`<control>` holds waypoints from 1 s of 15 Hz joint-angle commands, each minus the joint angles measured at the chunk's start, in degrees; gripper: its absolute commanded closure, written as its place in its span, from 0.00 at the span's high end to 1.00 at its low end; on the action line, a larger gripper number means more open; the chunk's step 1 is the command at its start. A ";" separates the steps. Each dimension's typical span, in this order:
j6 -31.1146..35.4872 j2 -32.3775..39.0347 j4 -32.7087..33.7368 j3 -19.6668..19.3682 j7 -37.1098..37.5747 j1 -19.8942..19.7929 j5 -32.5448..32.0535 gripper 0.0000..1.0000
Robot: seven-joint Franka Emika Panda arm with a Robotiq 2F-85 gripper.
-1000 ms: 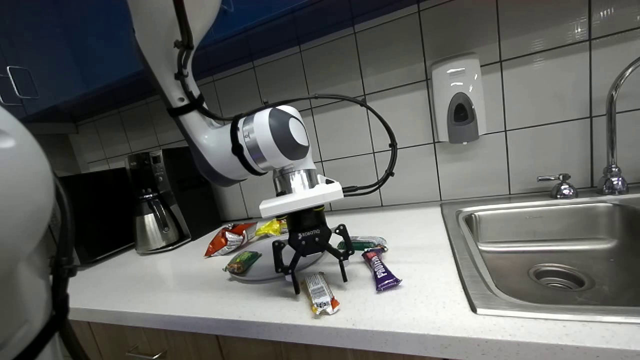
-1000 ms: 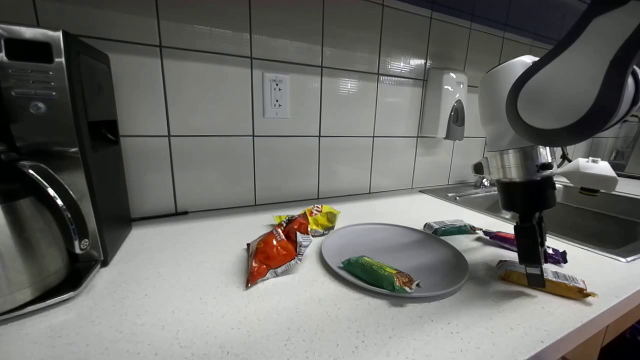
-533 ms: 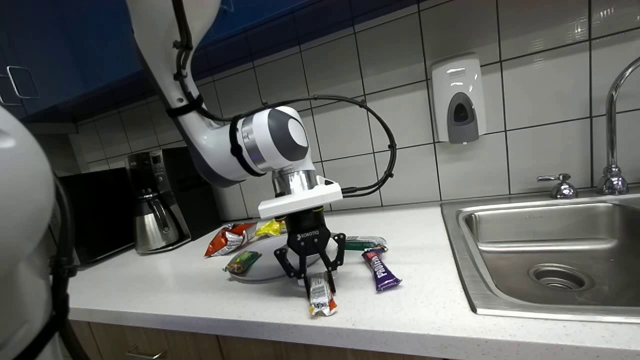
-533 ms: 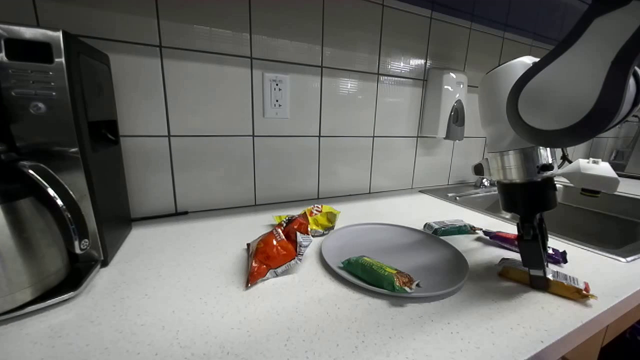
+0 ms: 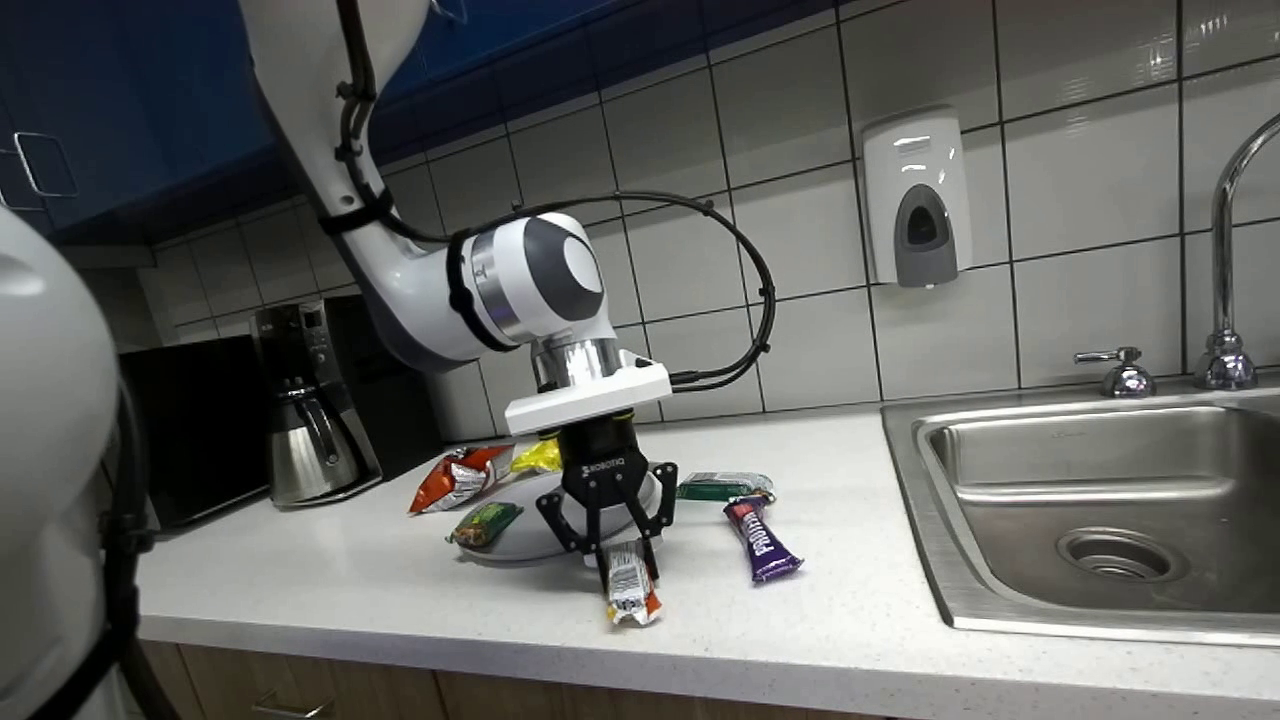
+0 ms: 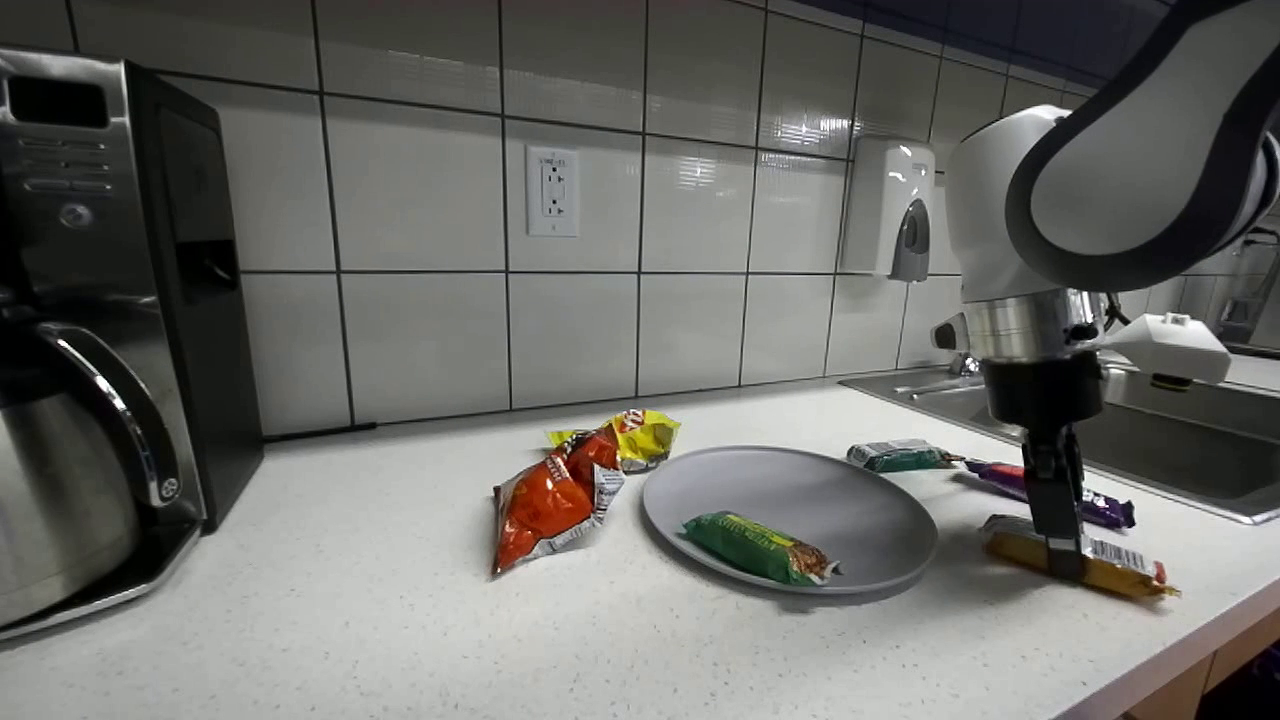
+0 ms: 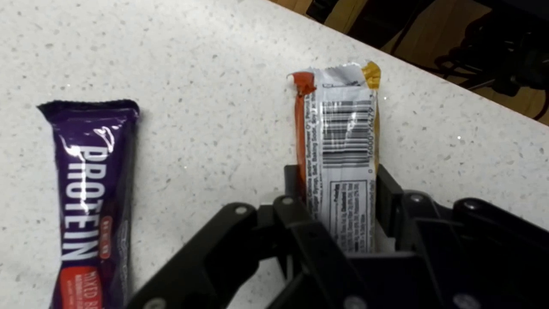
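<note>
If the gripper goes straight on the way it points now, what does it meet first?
Probably the white countertop: the gripper points down at it, jaws closed on the orange-and-white bar. Both look close to the surface, but any gap is hard to judge from these views.

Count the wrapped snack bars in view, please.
4: a green bar on the plate, a green-and-silver bar and a purple bar on the counter, and a yellow-and-silver bar between the fingers. No others show.
</note>
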 commanded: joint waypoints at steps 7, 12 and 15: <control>-3.84 -6.36 0.70 2.05 -0.66 2.02 -0.79 0.18; -4.10 -5.73 2.58 3.02 -0.48 3.16 -0.32 0.18; -2.93 -4.44 3.71 3.79 0.47 4.04 -0.23 0.18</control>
